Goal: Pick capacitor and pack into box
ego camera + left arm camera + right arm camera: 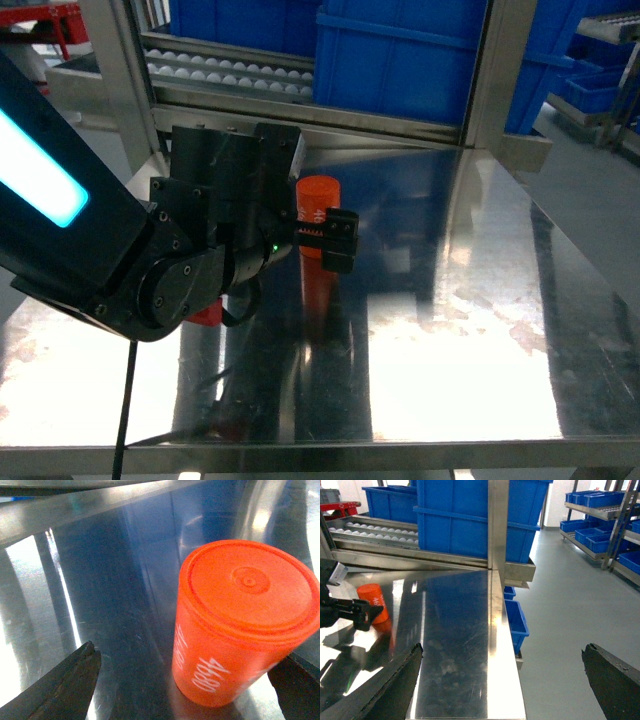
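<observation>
Inspecting the left hand [185,680], we found its fingers spread around the upright orange capacitor [240,625] on the tabletop [470,330]; the right hand [505,680] hung spread, well apart.

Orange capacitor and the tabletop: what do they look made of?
Orange capacitor: looks like moulded plastic, slightly glossy; a ringed top with a centre nub and white printed digits on the side suggest it.
Tabletop: looks like polished stainless steel; mirror-like reflections of the blue bins and fine scratches.
</observation>
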Motion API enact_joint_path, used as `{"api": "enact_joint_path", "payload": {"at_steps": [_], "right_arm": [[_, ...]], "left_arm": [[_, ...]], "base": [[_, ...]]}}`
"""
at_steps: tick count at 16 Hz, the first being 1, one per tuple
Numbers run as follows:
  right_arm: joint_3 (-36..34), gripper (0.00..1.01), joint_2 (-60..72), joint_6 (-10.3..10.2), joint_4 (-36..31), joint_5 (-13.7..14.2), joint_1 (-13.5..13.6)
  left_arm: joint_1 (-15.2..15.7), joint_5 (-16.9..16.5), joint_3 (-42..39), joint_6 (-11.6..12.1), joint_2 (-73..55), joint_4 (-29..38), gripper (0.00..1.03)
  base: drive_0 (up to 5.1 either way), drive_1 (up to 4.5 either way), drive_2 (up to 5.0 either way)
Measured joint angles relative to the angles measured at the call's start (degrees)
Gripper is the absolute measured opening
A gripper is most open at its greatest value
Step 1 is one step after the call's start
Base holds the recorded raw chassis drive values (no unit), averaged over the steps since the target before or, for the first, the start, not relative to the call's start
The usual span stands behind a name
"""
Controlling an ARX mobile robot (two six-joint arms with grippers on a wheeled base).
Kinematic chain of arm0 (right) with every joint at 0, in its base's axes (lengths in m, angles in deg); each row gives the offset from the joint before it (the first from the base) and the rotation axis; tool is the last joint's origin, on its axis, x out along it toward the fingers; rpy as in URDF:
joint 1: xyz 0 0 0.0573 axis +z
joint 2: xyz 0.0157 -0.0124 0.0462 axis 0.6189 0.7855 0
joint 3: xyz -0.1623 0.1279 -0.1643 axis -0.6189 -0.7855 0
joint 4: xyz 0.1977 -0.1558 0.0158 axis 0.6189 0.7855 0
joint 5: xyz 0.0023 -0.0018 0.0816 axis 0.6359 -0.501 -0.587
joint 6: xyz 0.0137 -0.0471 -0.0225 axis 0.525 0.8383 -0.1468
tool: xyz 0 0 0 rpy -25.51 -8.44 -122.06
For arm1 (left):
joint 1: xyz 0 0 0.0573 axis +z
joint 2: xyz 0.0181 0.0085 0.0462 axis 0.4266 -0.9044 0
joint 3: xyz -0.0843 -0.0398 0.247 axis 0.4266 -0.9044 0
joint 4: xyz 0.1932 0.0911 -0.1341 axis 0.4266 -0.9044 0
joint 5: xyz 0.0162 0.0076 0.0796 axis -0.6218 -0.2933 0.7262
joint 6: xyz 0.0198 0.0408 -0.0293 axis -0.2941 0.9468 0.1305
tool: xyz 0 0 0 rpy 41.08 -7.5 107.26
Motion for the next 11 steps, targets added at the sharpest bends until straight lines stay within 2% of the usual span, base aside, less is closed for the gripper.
{"api": "enact_joint_path", "payload": {"at_steps": [5, 6, 10, 11], "right_arm": [[0.0, 0.98, 0.0, 0.0, 0.0, 0.0, 0.0], [0.0, 0.98, 0.0, 0.0, 0.0, 0.0, 0.0], [0.0, 0.98, 0.0, 0.0, 0.0, 0.0, 0.0], [0.0, 0.98, 0.0, 0.0, 0.0, 0.0, 0.0]], "left_arm": [[-0.1, -0.6, 8.6, -0.7, -5.6, -1.6, 0.98], [-0.2, -0.9, 9.5, -1.1, -6.2, -2.6, 0.94], [-1.0, 0.3, 9.2, -1.8, -5.9, -4.4, 0.49], [-1.0, 0.9, 8.0, -1.8, -4.9, -4.3, 0.46]], "base": [[0.0, 0.00, 0.0], [0.0, 0.00, 0.0], [0.0, 0.00, 0.0], [0.0, 0.00, 0.0]]}}
